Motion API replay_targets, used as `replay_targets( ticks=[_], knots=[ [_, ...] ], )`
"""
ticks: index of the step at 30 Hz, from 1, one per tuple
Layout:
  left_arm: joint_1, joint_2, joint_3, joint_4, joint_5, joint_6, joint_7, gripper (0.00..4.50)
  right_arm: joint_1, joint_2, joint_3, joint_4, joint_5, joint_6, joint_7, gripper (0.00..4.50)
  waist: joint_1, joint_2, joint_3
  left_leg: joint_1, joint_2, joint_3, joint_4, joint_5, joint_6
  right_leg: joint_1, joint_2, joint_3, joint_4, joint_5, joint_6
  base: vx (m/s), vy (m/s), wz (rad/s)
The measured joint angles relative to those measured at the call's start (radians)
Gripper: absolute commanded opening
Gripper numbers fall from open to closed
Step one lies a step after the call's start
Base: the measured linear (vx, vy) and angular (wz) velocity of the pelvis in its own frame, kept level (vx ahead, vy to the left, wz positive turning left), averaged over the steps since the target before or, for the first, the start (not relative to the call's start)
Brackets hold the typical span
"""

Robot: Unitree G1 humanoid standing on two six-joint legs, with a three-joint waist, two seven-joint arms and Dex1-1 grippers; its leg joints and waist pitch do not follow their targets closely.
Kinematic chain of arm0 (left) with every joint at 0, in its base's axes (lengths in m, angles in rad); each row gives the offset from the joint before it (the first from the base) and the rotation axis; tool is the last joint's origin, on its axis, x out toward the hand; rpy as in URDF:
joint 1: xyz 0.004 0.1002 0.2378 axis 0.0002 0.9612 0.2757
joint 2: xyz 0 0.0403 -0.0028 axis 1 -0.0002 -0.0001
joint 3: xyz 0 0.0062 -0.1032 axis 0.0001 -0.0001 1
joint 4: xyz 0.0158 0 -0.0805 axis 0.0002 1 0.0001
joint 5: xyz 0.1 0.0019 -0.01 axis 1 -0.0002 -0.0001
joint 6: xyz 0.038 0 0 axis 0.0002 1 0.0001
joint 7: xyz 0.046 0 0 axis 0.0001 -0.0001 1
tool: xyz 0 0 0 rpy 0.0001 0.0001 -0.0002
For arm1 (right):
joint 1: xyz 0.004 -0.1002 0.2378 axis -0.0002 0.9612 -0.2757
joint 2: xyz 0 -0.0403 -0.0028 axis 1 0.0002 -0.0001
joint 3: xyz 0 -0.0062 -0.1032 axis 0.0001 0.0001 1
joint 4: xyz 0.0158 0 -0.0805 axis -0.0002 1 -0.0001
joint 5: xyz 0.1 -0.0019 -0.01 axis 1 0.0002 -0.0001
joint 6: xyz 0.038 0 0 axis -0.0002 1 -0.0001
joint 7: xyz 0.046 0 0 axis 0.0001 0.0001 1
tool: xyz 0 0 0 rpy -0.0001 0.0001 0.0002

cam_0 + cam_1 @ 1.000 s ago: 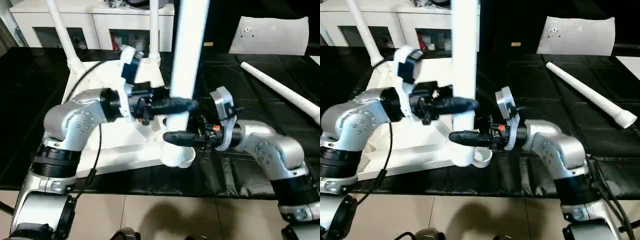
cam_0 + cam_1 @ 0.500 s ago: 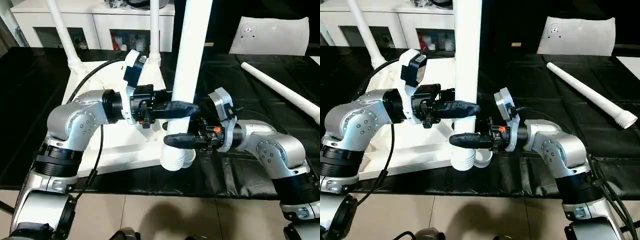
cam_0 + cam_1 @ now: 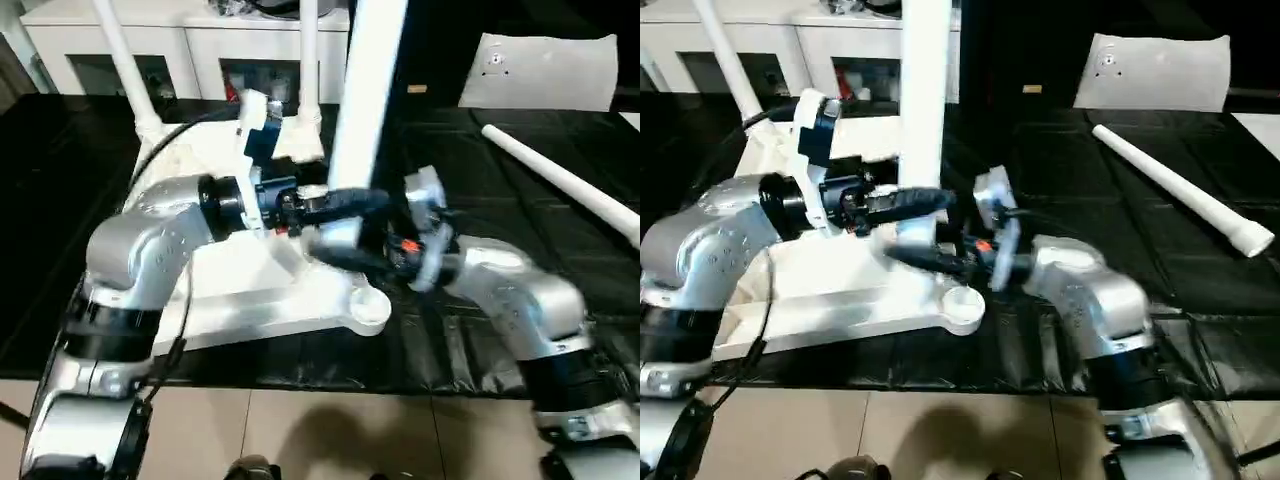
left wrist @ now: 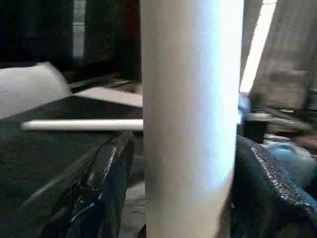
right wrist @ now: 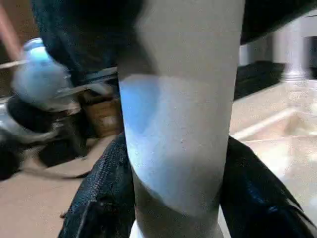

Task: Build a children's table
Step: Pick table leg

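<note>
The right (image 3: pixel 340 255) gripper clamps the upright leg (image 3: pixel 362 95), the left open around it, above the tabletop's (image 3: pixel 250 290) near corner socket (image 3: pixel 368 305).

Both forearms are rounded silver shells with black ribbed rings at the joints. A black cable loops along the left arm (image 3: pixel 150 250). White wrist brackets carry black textured fingers (image 4: pixel 106 168).
</note>
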Motion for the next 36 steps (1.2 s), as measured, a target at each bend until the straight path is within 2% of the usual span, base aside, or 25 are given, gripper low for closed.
replay_targets(
  ticks=[3,8,10,13,15,22,32,35,36],
  knots=[
    [0.028,-0.037,0.011,-0.051,0.075,-0.035,0.143,3.03,0.000,0.062,-0.019,0.028,-0.042,-0.043,-0.113,1.90,-0.002,0.000,0.000,0.000,0.000,0.000,0.000,0.000,0.000,0.000,0.000,0.000,0.000,0.000,0.000,0.000,0.000,0.00],
    [0.063,-0.115,0.007,-0.110,0.168,-0.068,0.330,3.03,0.000,0.113,-0.036,0.046,-0.081,-0.077,-0.230,1.90,-0.002,0.000,0.000,0.000,0.000,0.000,0.000,0.000,0.000,0.000,0.000,0.000,0.000,0.000,0.000,0.000,0.000,0.00],
    [0.079,-0.157,-0.005,-0.133,0.215,-0.088,0.417,2.74,0.000,0.140,-0.045,0.055,-0.097,-0.099,-0.283,1.90,-0.003,0.000,0.000,0.000,0.000,0.000,0.000,0.000,0.000,0.000,0.000,0.000,0.000,0.000,0.000,0.000,0.000,0.00],
    [0.101,-0.197,-0.029,-0.145,0.256,-0.106,0.497,2.64,0.000,0.167,-0.047,0.066,-0.111,-0.112,-0.326,1.90,-0.004,0.000,0.000,0.000,0.000,0.000,0.000,0.000,0.000,0.000,0.000,0.000,0.000,0.000,0.001,0.000,0.000,0.00],
    [0.105,-0.216,-0.046,-0.151,0.290,-0.111,0.542,2.29,0.000,0.183,-0.047,0.067,-0.130,-0.125,-0.354,1.90,-0.005,0.000,0.000,0.000,0.000,0.000,0.000,0.000,0.000,0.000,0.000,0.000,0.000,0.000,0.001,0.000,0.000,0.00],
    [0.108,-0.246,-0.074,-0.150,0.341,-0.135,0.611,1.90,0.000,0.212,-0.046,0.068,-0.147,-0.150,-0.397,1.89,-0.006,0.000,0.000,0.000,0.000,0.000,-0.001,0.000,0.000,0.000,0.000,0.000,-0.001,0.000,0.001,0.000,0.000,0.00],
    [0.114,-0.266,-0.075,-0.150,0.357,-0.136,0.654,1.86,0.000,0.234,-0.045,0.082,-0.172,-0.172,-0.424,1.89,-0.011,0.000,0.000,0.000,0.000,0.000,-0.001,0.000,0.000,0.000,0.000,0.000,-0.001,0.000,0.001,0.000,0.000,0.00],
    [0.114,-0.274,-0.054,-0.148,0.345,-0.120,0.657,1.86,-0.004,0.235,-0.041,0.090,-0.174,-0.171,-0.434,1.89,-0.018,0.000,0.000,0.000,0.000,0.000,-0.001,0.000,0.000,0.000,0.000,0.000,-0.001,0.000,0.001,0.000,0.000,0.00],
    [0.113,-0.278,-0.046,-0.144,0.339,-0.115,0.663,1.86,-0.007,0.236,-0.040,0.096,-0.176,-0.171,-0.437,2.24,-0.022,0.000,0.000,-0.001,0.000,0.000,-0.001,0.000,0.000,0.000,0.000,0.000,-0.001,0.000,0.001,0.000,0.000,0.00]
  ],
)
